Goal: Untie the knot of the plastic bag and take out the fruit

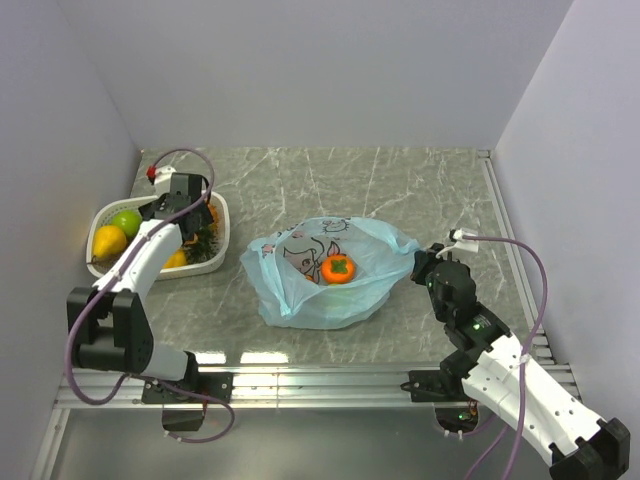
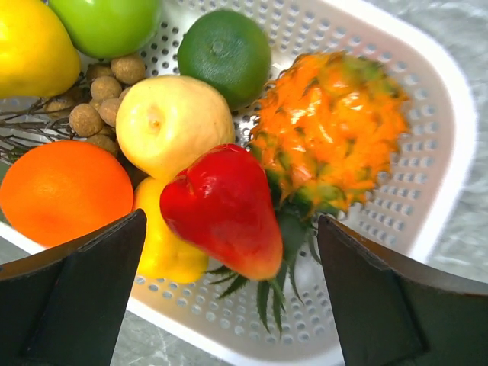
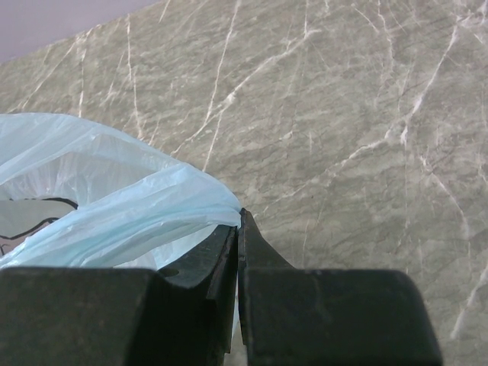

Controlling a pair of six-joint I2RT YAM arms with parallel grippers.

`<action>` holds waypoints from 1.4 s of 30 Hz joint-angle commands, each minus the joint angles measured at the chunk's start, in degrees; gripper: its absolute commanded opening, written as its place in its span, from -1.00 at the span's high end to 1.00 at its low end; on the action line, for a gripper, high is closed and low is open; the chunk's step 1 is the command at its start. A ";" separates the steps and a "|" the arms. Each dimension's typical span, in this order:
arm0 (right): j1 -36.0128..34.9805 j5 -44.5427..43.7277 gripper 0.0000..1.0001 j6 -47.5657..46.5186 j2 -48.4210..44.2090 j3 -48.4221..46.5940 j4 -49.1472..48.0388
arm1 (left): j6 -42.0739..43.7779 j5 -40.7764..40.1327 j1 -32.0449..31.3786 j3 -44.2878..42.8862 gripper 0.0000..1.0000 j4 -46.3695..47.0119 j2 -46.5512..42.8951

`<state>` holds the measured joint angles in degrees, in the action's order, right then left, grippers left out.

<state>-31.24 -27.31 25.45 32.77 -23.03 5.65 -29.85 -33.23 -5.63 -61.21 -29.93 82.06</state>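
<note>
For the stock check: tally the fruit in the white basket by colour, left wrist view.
Yellow: 3 - pear, pale fruit, half-hidden piece
Green: 2 - apple, lime
Orange: 2 - round orange, pineapple-like fruit
Red: 1 - strawberry-like piece
Brown: 1 - nut-like cluster
Total: 9

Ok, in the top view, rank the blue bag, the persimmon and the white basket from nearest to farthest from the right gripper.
1. The blue bag: its right edge is pinched by the right gripper, so they touch.
2. The persimmon: inside the bag, to the gripper's left.
3. The white basket: at the far left of the table, beyond the bag.
</note>
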 commanded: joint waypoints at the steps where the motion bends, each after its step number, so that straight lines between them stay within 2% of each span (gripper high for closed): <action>1: -0.22 -0.20 0.87 -1.72 -1.04 -1.32 -2.13 | -0.92 2.73 0.18 0.30 -0.99 0.84 -4.71; 5: -0.31 1.47 0.87 -2.95 -1.31 -1.67 -3.10 | -0.65 8.26 -0.69 0.04 -0.99 1.02 -9.01; 8: -0.40 3.05 0.87 -4.00 -1.83 -1.50 -4.42 | 0.84 12.22 -6.04 -0.75 -0.99 1.54 -13.23; 12: -0.66 4.28 0.88 -5.59 -2.45 -0.79 -7.04 | 1.11 16.70 -19.82 -3.74 -0.98 3.29 -17.10; 17: -1.10 6.47 0.88 -7.08 -3.77 -0.62 -8.90 | 1.01 23.12 -32.58 -6.55 -0.92 7.77 -17.03; 21: -1.19 8.93 0.87 -7.70 -4.38 -0.18 -9.87 | 3.04 22.52 -44.96 -6.82 -0.75 11.91 -13.26; 24: -1.28 10.08 0.88 -7.09 -4.82 0.44 -10.31 | 3.22 20.49 -50.16 -5.94 -0.61 13.76 -8.35; 29: -1.36 10.26 0.87 -6.38 -5.79 1.49 -9.69 | 1.46 20.57 -56.23 -2.70 -0.43 14.47 -1.48; 37: -1.45 10.70 0.87 -5.59 -7.02 3.07 -9.34 | -2.14 22.42 -64.06 2.58 -0.37 14.20 4.59; 42: -1.54 10.44 0.86 -4.97 -7.72 3.60 -8.73 | -0.31 23.74 -69.15 2.68 -0.34 12.88 9.16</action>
<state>-32.29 -16.67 19.97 25.93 -19.79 -2.11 -30.72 -11.22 -72.03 -58.13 -17.37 89.14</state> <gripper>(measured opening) 0.067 0.676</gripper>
